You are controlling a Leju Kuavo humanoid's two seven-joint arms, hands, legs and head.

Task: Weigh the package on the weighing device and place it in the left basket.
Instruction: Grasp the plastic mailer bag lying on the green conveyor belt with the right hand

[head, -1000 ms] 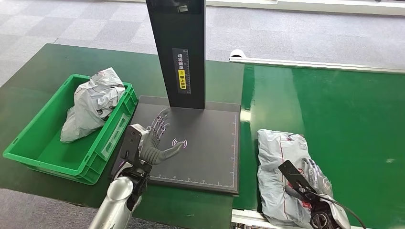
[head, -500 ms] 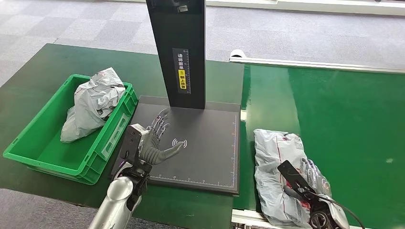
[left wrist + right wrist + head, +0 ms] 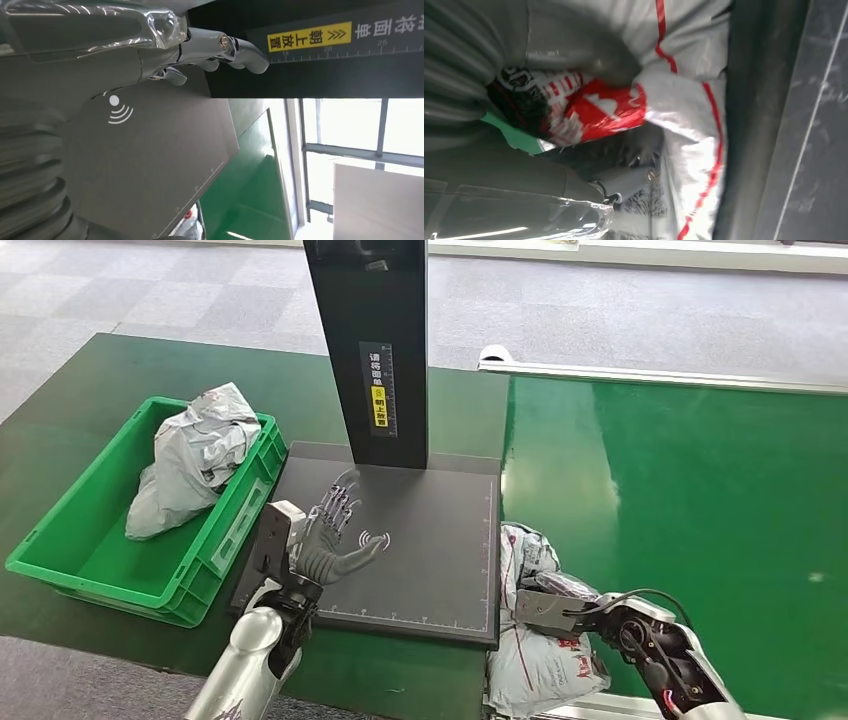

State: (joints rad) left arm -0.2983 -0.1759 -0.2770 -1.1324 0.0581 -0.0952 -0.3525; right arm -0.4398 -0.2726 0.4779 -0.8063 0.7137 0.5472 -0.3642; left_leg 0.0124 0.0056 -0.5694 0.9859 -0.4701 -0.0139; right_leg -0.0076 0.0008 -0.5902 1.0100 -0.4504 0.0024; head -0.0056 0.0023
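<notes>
Grey carpet tiles are surrounding the dark green table (image 3: pixel 80 370) in our head view. Our left hand (image 3: pixel 330 535) is hovering over the black weighing platform (image 3: pixel 430 540), fingers spread and holding nothing. Our right hand (image 3: pixel 560 608) is gripping the grey package (image 3: pixel 530 660) at the green conveyor belt's (image 3: pixel 700 500) near edge, just beside the platform. Another grey bag (image 3: pixel 195 455) is lying in the green basket (image 3: pixel 60 550).

Our left wrist view is showing open fingers (image 3: pixel 240 50) above the platform (image 3: pixel 150 150), near the black post's yellow label (image 3: pixel 309 36).

Our right wrist view is showing the thumb (image 3: pixel 589 45) pressing into the package (image 3: pixel 684 100), crumpling its red-printed wrapping.
</notes>
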